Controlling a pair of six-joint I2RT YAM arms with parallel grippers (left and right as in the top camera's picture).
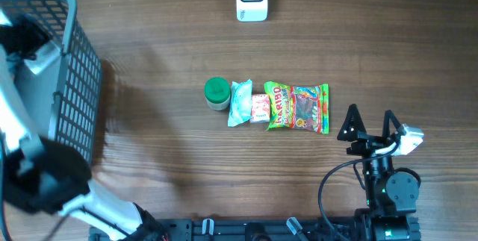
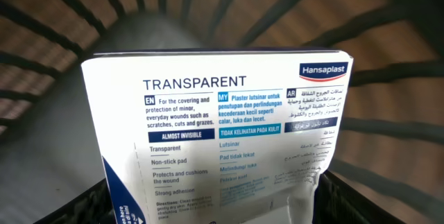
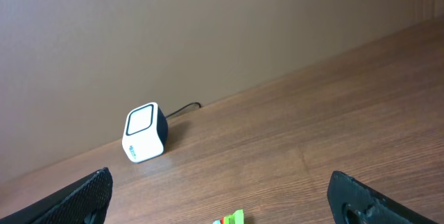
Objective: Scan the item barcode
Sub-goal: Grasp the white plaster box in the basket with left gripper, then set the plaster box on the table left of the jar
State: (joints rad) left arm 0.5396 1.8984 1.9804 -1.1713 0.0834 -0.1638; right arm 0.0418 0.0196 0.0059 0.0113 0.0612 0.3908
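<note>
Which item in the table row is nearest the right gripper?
The green candy bag, at the row's right end; the green-lidded jar, pale-blue packet and pink packet lie farther from the right gripper.

Right arm: black, chunky round joints. Black cable loops out from its side. Right gripper: two black pointy fingers, small white-grey piece next to them. Left arm: long white tubes, fat black joints in between. Black base bar at bottom.

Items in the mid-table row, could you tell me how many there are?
4, left to right: green-lidded jar, pale blue packet, small pink packet, candy bag. Overlaps could hide more.
</note>
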